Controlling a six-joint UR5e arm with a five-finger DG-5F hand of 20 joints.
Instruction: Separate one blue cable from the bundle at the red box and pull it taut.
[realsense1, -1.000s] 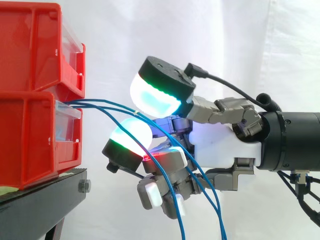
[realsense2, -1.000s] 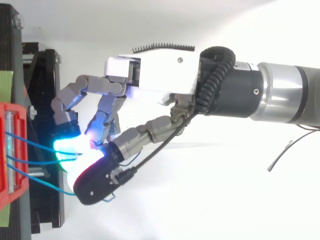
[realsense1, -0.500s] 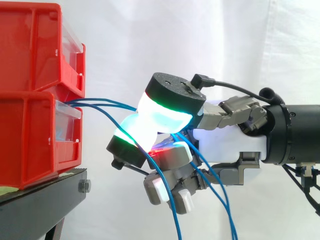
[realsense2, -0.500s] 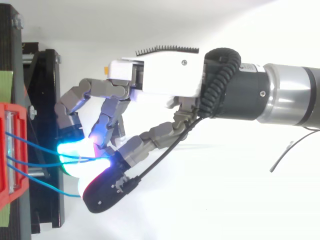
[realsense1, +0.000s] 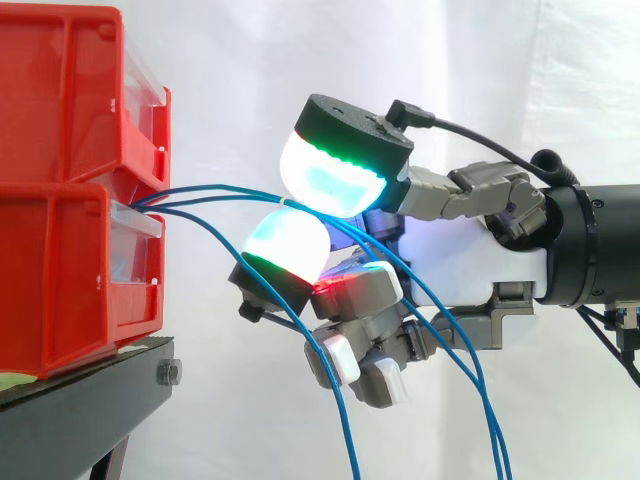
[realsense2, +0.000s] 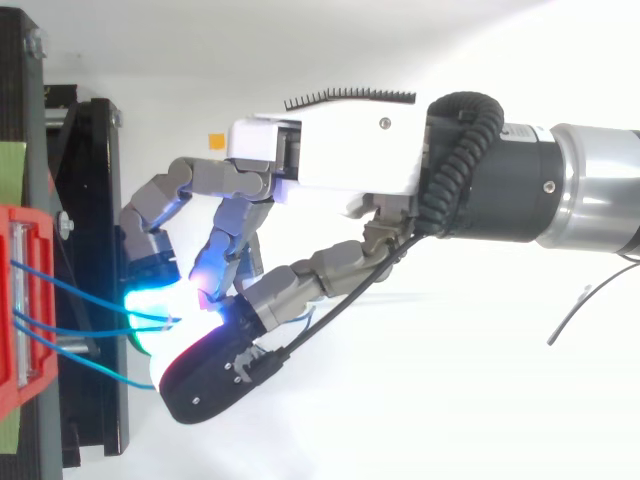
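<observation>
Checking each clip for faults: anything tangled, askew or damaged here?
Two blue cables appear to enter the hand's pinch, not one, and they trail across its curled lower fingers. Red bins look undamaged.

The red bins (realsense1: 70, 200) are glossy plastic on a matt black metal stand (realsense1: 90, 395), before a white cloth curtain (realsense1: 480, 70). The hand (realsense1: 465, 270) has a smooth white plastic shell and matt grey links; the blue cables (realsense1: 220, 188) look smooth-sheathed.

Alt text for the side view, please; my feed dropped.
The robot hand has two blue cables between glowing pads, just right of the stacked red bins they run from. Another blue cable droops slack past the hand.
</observation>
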